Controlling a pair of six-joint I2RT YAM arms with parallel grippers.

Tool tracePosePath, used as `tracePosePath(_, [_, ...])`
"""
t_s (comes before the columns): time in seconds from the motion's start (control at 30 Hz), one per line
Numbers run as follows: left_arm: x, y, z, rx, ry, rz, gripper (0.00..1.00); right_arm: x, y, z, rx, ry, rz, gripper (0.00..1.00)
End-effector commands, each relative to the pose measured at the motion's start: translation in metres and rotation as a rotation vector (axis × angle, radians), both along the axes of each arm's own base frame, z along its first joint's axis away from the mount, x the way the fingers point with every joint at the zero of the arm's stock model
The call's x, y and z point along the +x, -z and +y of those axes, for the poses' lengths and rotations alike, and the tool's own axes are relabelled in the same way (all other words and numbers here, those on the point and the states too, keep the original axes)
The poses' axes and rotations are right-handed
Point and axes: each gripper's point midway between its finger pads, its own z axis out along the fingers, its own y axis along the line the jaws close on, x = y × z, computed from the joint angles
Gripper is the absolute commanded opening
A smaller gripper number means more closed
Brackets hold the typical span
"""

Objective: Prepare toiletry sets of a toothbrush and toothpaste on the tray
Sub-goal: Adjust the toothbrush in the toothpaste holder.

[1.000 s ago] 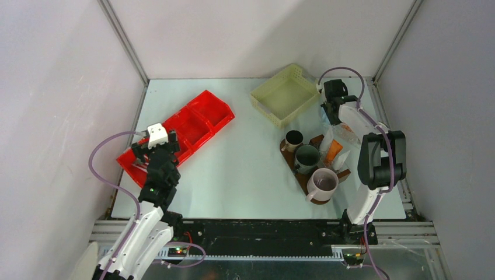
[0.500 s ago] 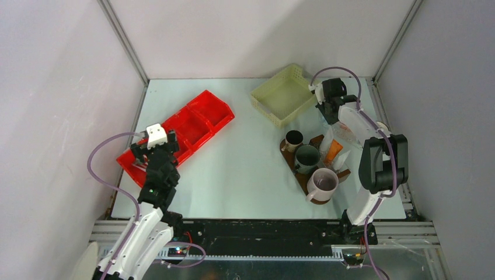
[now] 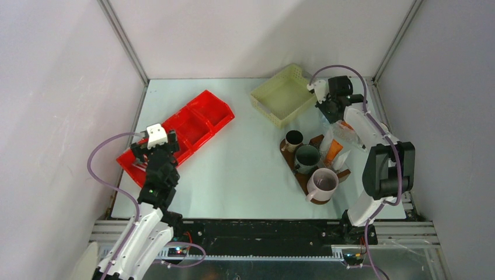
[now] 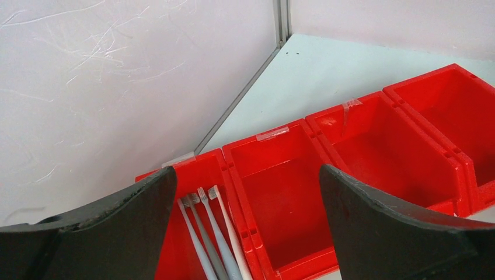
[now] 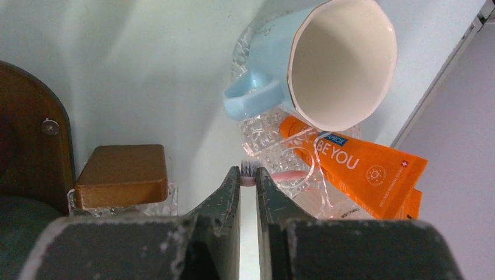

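Observation:
In the right wrist view my right gripper (image 5: 248,175) is shut on the bristled head of a pink toothbrush (image 5: 287,174), whose handle runs right into clear crinkled plastic. An orange toothpaste tube (image 5: 362,169) lies just beyond it. Seen from above, that gripper (image 3: 330,105) hangs behind the dark oval tray (image 3: 300,175), which carries a small brown mug (image 3: 293,140), a dark green mug (image 3: 307,156), a mauve mug (image 3: 323,184) and an orange tube (image 3: 334,151). My left gripper (image 4: 246,169) stands open over the red bin (image 4: 373,146), above several pale toothbrushes (image 4: 213,233) in its end compartment.
A light blue mug (image 5: 327,58) lies tipped on the clear plastic by the right wall. A brown block (image 5: 121,174) sits on a clear base beside the tray's end (image 5: 29,128). The pale yellow mesh basket (image 3: 284,93) stands at the back.
My right arm has swung back and slightly left, toward the basket's corner, still shut. The left arm has stayed in place over the red bin.

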Motion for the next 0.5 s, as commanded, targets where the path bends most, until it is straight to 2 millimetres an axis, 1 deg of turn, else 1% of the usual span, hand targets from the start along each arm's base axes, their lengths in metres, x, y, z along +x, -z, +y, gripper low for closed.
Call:
tracePosePath(0.0, [0.0, -0.013, 0.001, -0.001, 0.002, -0.052, 0.98, -0.002, -0.023, 0.0, 0.042, -0.047, -0.041, 0.0])
tracePosePath(0.13, [0.0, -0.013, 0.001, 0.0, 0.002, -0.052, 0.98, -0.004, -0.027, 0.003, 0.097, -0.09, -0.043, 0.0])
tracePosePath(0.47, [0.0, -0.014, 0.001, 0.001, 0.007, -0.053, 0.98, -0.013, -0.035, -0.003, 0.159, -0.181, -0.049, 0.0])
